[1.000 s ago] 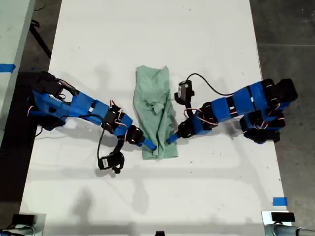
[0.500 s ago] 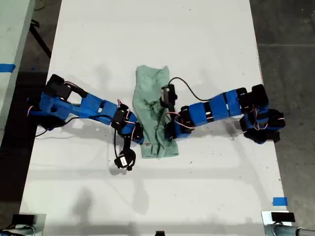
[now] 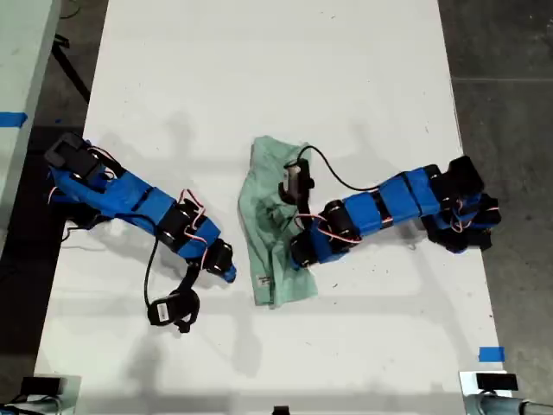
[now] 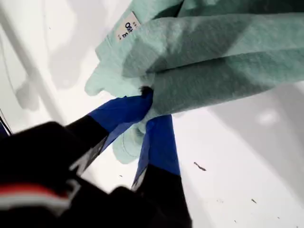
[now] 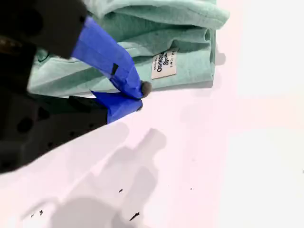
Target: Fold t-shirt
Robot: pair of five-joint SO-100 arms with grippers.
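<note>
Since the earlier frame my second gripper (image 5: 137, 97), nearly closed and empty, has withdrawn from the t-shirt (image 3: 275, 220), a narrow, still-rumpled bundle (final crosswise fold apparently pending), while my first gripper (image 4: 147, 107) stays clamped on its edge.

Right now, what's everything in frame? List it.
t-shirt: 1, pale mint green, bunched lengthwise at the table's middle
label: 1, white, printed, on the t-shirt near one end
table: 1, white, under everything
tape: 2 pieces, blue, one near the exterior view's lower right, one at its left edge
floor: grey, beyond the table
my first gripper: blue, jaws shut on a t-shirt fold, arm reaching in from the exterior view's right
my second gripper: blue, jaws together, holding nothing, beside the t-shirt, arm on the exterior view's left
</note>
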